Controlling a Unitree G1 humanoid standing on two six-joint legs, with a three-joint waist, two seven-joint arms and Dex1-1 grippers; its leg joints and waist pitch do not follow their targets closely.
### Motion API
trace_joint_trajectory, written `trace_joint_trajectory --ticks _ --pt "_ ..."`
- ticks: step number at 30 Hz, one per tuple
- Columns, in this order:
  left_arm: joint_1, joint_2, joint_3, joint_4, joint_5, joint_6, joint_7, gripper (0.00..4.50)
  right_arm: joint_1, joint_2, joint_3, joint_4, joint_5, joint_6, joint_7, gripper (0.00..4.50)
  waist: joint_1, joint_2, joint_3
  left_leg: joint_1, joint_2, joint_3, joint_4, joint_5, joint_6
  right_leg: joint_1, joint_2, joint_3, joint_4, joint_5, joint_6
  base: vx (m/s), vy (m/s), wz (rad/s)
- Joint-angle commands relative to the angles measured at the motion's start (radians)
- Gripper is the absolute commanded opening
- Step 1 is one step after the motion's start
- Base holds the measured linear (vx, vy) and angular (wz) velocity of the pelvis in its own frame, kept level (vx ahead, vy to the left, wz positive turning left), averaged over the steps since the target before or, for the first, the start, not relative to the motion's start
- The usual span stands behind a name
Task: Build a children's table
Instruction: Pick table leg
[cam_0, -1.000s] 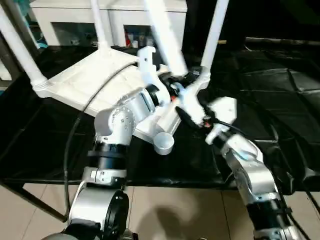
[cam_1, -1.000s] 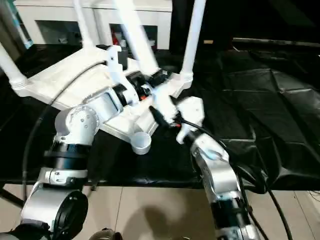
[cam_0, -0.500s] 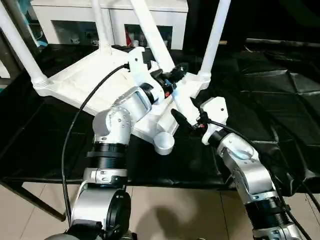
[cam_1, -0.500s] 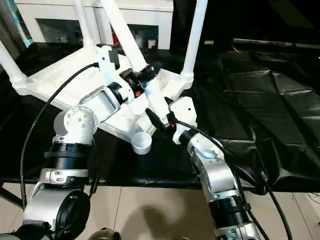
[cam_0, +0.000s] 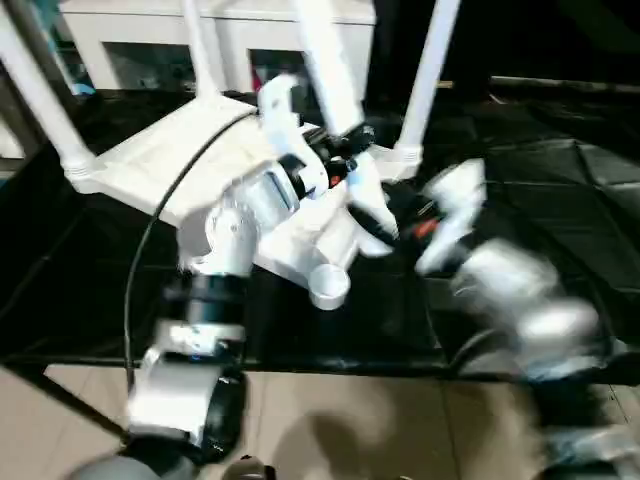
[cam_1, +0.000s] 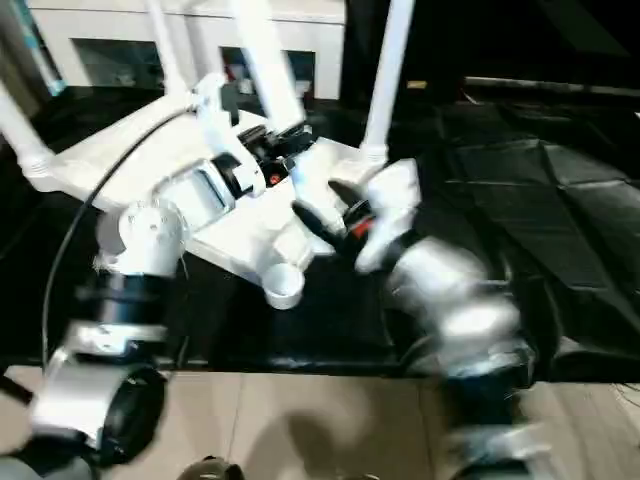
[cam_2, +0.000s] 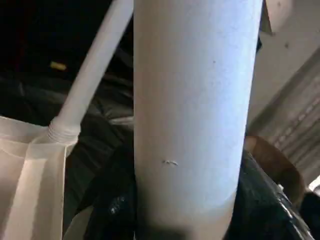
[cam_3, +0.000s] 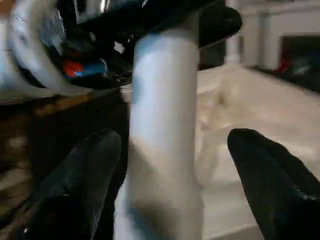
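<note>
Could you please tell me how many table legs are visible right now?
4: three upright in corner sockets, far left, back, right; the fourth leg is gripped by the left gripper.

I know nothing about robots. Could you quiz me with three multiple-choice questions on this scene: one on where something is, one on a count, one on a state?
1. Where is the loose leg?
A. Lying on the black cover
B. In the left gripper
C. Inside the cabinet

2. How many legs stand in the table top's sockets?
A. One
B. Two
C. Three

3. How do the right gripper's fingers stand?
A. Open, either side of the loose leg
B. Clamped on the table top
C. Shut on nothing

Answers:
1 B: the left gripper clasps the loose leg.
2 C: three legs rise from the table top; the near socket is empty.
3 A: the right gripper shows fingers spread apart, the leg between them.
</note>
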Motion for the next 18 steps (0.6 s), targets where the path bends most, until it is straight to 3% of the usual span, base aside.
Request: trace_joint_trajectory --ticks 1,3,4,5,7,9,11,15,16,18 --pt "-0.032 0.008 -0.031 -0.023 -0.032 0.045 -0.052 1.94 -0.027 -0.017 -0.014 0.007 0.05 0.084 0.033 3.79 0.005 -0.008 -0.085 0.015 0.025 -0.019 -0.057 -0.142 0.05 0.064 -0.059 0.048 -0.069 -0.102 -0.217 0.0 0.0 0.0" --pt "-0.032 0.029 -0.06 -0.066 -0.076 0.112 -0.121 1.93 -0.084 -0.038 -0.063 0.046 0.127 0.195 0.033 3.79 0.006 -0.005 -0.086 0.014 0.027 -0.02 -0.057 -0.132 0.046 0.063 -0.059 0.047 -0.068 -0.111 -0.226 0.0 0.0 0.0" --pt "-0.031 0.03 -0.061 -0.072 -0.083 0.119 -0.125 1.93 -0.091 -0.04 -0.067 0.051 0.133 0.206 0.032 3.79 0.004 -0.006 -0.086 0.016 0.025 -0.018 -0.056 -0.133 0.044 0.061 -0.058 0.047 -0.067 -0.115 -0.233 0.0 0.0 0.0" --pt "-0.032 0.031 -0.062 -0.076 -0.088 0.125 -0.132 1.93 -0.099 -0.046 -0.069 0.057 0.14 0.223 0.03 3.79 0.002 -0.028 -0.083 0.013 0.027 -0.015 -0.057 -0.132 0.047 0.062 -0.058 0.047 -0.071 -0.124 -0.232 0.0 0.0 0.0" --pt "-0.031 0.032 -0.067 -0.089 -0.099 0.137 -0.146 1.93 -0.113 -0.055 -0.072 0.071 0.158 0.255 0.033 3.79 0.008 -0.017 -0.083 0.016 0.028 -0.015 -0.056 -0.126 0.044 0.059 -0.061 0.048 -0.07 -0.151 -0.224 0.0 0.0 0.0" --pt "-0.031 0.034 -0.072 -0.101 -0.102 0.149 -0.157 1.93 -0.137 -0.054 -0.091 0.091 0.188 0.305 0.029 3.79 0.007 -0.021 -0.082 0.016 0.027 -0.014 -0.056 -0.125 0.041 0.059 -0.06 0.048 -0.073 -0.164 -0.213 0.0 0.0 0.0" --pt "-0.03 0.037 -0.077 -0.106 -0.098 0.154 -0.169 1.93 -0.157 -0.05 -0.106 0.109 0.21 0.342 0.027 3.79 0.008 -0.018 -0.082 0.015 0.028 -0.015 -0.057 -0.123 0.038 0.058 -0.06 0.047 -0.073 -0.171 -0.208 0.0 0.0 0.0" --pt "-0.027 0.041 -0.083 -0.116 -0.108 0.164 -0.174 1.93 -0.167 -0.068 -0.068 0.116 0.204 0.388 0.05 3.79 0.012 -0.02 -0.083 0.014 0.026 -0.015 -0.057 -0.118 0.025 0.058 -0.06 0.047 -0.074 -0.185 -0.189 0.0 0.0 0.0" --pt "-0.027 0.041 -0.084 -0.117 -0.11 0.165 -0.174 1.93 -0.166 -0.072 -0.058 0.115 0.203 0.393 0.052 3.79 0.013 -0.026 -0.083 0.014 0.027 -0.014 -0.057 -0.115 0.025 0.059 -0.06 0.047 -0.074 -0.184 -0.185 0.0 0.0 0.0" --pt "-0.026 0.041 -0.084 -0.119 -0.112 0.166 -0.174 1.93 -0.159 -0.078 -0.037 0.107 0.195 0.389 0.061 3.79 0.021 -0.02 -0.084 0.016 0.029 -0.015 -0.056 -0.107 0.023 0.055 -0.062 0.049 -0.072 -0.177 -0.182 0.0 0.0 0.0"
